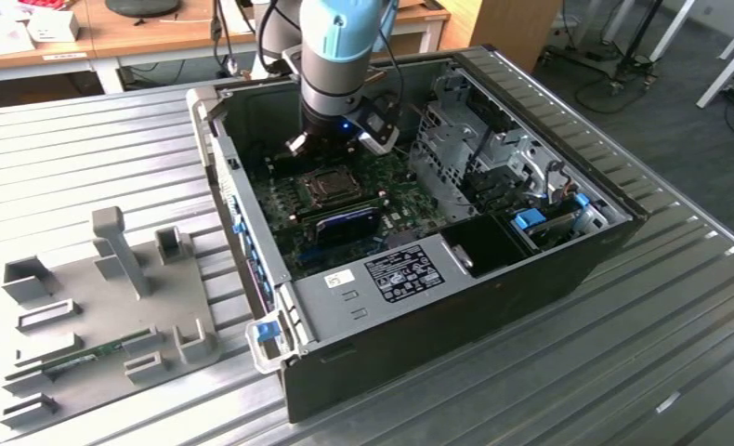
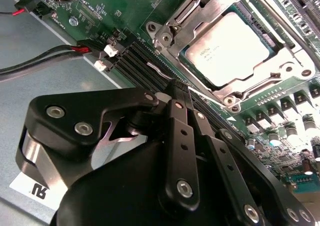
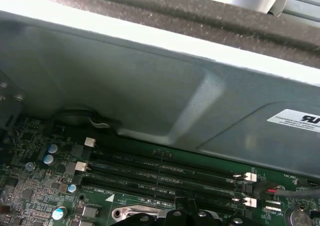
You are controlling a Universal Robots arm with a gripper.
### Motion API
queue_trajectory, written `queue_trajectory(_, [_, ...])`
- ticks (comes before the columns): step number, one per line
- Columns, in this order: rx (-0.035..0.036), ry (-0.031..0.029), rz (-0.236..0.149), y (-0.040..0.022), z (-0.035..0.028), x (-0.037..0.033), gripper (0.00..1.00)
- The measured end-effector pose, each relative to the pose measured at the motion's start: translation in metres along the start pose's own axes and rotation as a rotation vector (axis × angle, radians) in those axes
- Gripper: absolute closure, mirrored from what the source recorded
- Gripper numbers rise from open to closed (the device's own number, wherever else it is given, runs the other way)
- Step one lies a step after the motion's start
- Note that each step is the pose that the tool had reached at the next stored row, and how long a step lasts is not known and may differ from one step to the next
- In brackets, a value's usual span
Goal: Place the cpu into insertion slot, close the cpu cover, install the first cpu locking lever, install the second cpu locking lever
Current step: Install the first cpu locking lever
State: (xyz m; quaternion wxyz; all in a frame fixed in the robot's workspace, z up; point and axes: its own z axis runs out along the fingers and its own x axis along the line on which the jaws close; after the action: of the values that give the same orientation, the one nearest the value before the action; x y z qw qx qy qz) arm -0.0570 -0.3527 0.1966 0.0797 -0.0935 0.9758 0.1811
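The arm's black metal fingers (image 2: pixel 179 131) are pressing together (on nothing I can make out) low over the green circuit board (image 2: pixel 110 6). The flat, square, grey-topped cpu (image 2: pixel 227 48) is lying just beyond their tips, sitting in the silver-rimmed square insertion slot (image 1: pixel 331 186), with the thin silvery cpu cover (image 2: pixel 192 18) framing it.

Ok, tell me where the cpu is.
In the second wrist view the cpu lies flat on the green board, framed by the cover, beside the memory slots and just beyond the gripper.
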Motion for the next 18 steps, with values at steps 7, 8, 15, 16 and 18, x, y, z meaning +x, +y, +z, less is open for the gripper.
queue_trajectory(7, [0.0, 0.0002, 0.0, 0.0004, 0.0003, -0.001, 0.9])
queue_trajectory(8, [0.0, 0.0001, 0.0, 0.0004, 0.0004, -0.0013, 0.9])
queue_trajectory(15, [0.0001, 0.0001, 0.0, 0.0, 0.0006, -0.0033, 0.9])
queue_trajectory(16, [0.0001, 0.0001, 0.0, 0.0, 0.0007, -0.0035, 0.9])
queue_trajectory(18, [0.0001, 0.0001, 0.0, 0.0, 0.0007, -0.0038, 0.9])
